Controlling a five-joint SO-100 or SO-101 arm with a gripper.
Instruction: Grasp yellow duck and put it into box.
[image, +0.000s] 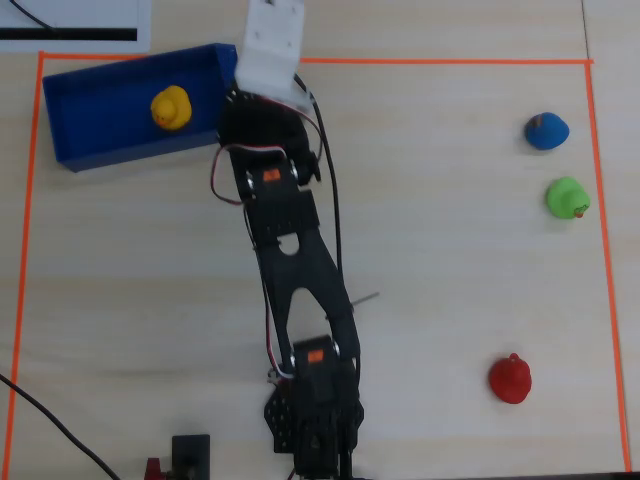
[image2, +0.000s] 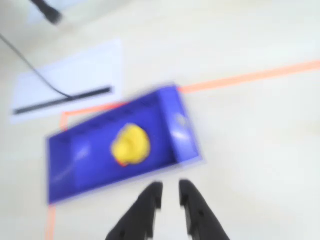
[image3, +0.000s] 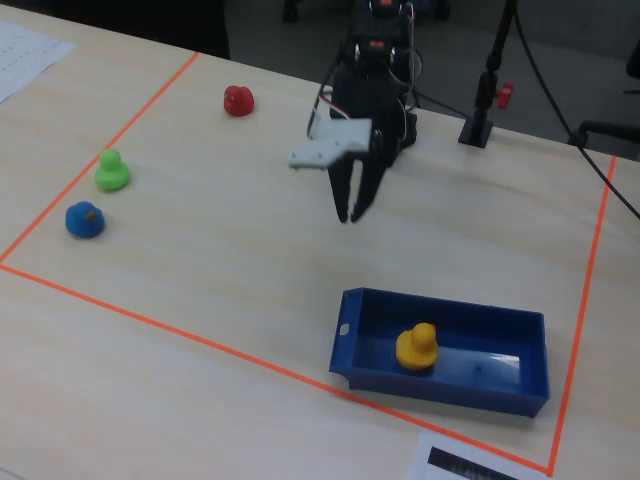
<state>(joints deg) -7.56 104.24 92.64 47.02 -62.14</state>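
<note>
The yellow duck (image: 171, 107) (image2: 131, 144) (image3: 417, 347) sits upright inside the blue box (image: 100, 120) (image2: 80, 155) (image3: 480, 365), near its middle. My gripper (image2: 170, 189) (image3: 350, 215) hangs above the bare table beside the box's end wall with the white hole, clear of the box. Its black fingers (image2: 150, 200) stand slightly apart and hold nothing. In the overhead view the white wrist mount (image: 270, 45) hides the fingertips. The wrist view is blurred.
A blue duck (image: 546, 131) (image3: 85, 220), a green duck (image: 567, 197) (image3: 112, 171) and a red duck (image: 510, 378) (image3: 238, 100) stand inside the orange tape border (image: 450, 61), along one side. White paper (image2: 70, 75) lies beyond the box. A black stand (image3: 480, 125) is near the arm's base.
</note>
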